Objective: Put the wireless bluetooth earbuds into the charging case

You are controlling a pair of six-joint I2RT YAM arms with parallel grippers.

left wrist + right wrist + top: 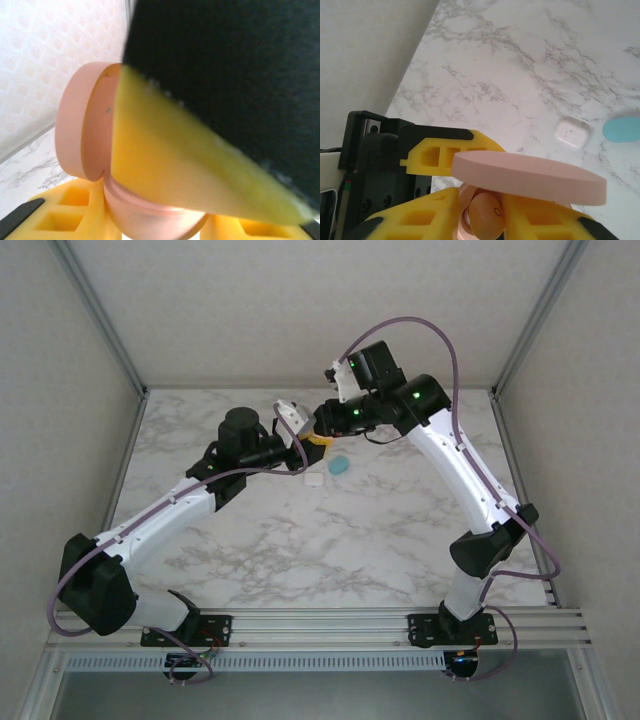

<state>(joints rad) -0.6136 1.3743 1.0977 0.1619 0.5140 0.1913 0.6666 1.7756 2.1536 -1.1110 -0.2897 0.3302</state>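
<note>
A pink charging case stands open in my left gripper, whose yellow fingers are shut on its base from both sides. Its round lid is hinged up. My right gripper reaches into the open case from above and is closing on a pinkish-orange earbud, which sits between its yellow fingers right at the case's hollow under the lid. In the top view both grippers meet above the table's middle back, left gripper and right gripper.
A small white case and a teal case lie closed on the marble table, white case and teal case just in front of the grippers. Walls enclose the table on three sides.
</note>
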